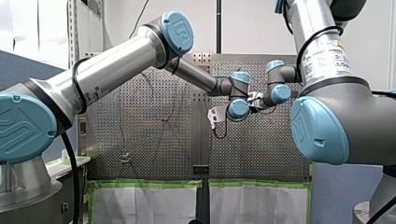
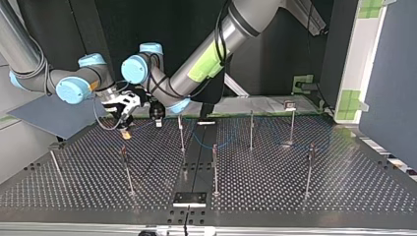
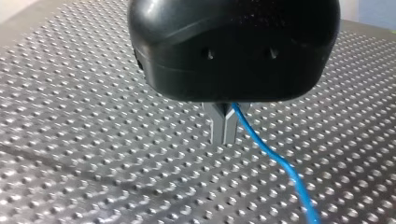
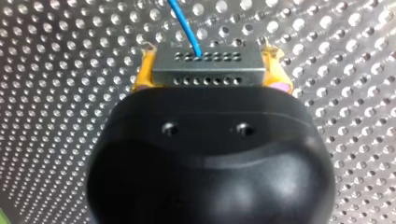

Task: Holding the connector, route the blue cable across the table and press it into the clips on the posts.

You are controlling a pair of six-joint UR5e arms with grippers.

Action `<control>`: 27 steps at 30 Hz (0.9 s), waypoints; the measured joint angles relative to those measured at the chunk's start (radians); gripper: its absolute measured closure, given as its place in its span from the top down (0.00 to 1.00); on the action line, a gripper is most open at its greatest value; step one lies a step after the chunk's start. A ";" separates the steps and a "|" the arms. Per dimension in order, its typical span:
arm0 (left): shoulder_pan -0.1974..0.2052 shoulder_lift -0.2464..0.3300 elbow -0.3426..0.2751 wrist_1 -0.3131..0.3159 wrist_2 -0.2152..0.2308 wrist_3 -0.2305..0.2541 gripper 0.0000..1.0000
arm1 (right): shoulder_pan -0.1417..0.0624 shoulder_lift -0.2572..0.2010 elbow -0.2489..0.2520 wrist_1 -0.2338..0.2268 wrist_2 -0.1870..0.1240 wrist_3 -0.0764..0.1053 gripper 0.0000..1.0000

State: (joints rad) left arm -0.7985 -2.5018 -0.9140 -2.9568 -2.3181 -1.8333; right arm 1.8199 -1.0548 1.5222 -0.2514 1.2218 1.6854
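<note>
Front view: two arms, my left arm (image 1: 116, 60) and my right arm (image 1: 322, 60), meet wrist to wrist over the perforated table (image 1: 154, 140). The wrists crowd together, and nothing of the grasp can be read from here.

Top view: seven thin posts (image 2: 215, 169) stand on the table. One blue cable (image 2: 211, 143) sags between the middle posts. My right hand (image 2: 124, 125) hangs low at the view's left, with my left hand (image 2: 157, 117) just beside it.

Left wrist view: my left hand's two metal fingers (image 3: 218, 128) are pinched narrow on the blue cable. The cable leaves between them and trails off over the table.

Right wrist view: two yellow pads (image 4: 145, 70) of my right hand clamp one grey connector (image 4: 205, 74) by its ends. The blue cable comes out of the connector's face, ahead of the hand.
</note>
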 joint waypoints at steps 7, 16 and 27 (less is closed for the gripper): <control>0.006 0.013 0.000 -0.007 -0.012 -0.007 0.00 | 0.000 -0.030 0.000 0.012 -0.036 0.010 0.00; 0.014 0.054 0.000 -0.034 -0.025 -0.011 0.00 | -0.007 -0.112 -0.001 0.007 -0.085 0.088 0.00; 0.003 0.078 0.000 -0.033 -0.010 0.010 0.00 | -0.007 -0.195 -0.001 0.014 -0.088 0.175 0.00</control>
State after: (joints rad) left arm -0.7960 -2.4238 -0.9139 -2.9898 -2.3285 -1.8231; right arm 1.8126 -1.2493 1.5212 -0.2372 1.1337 1.8604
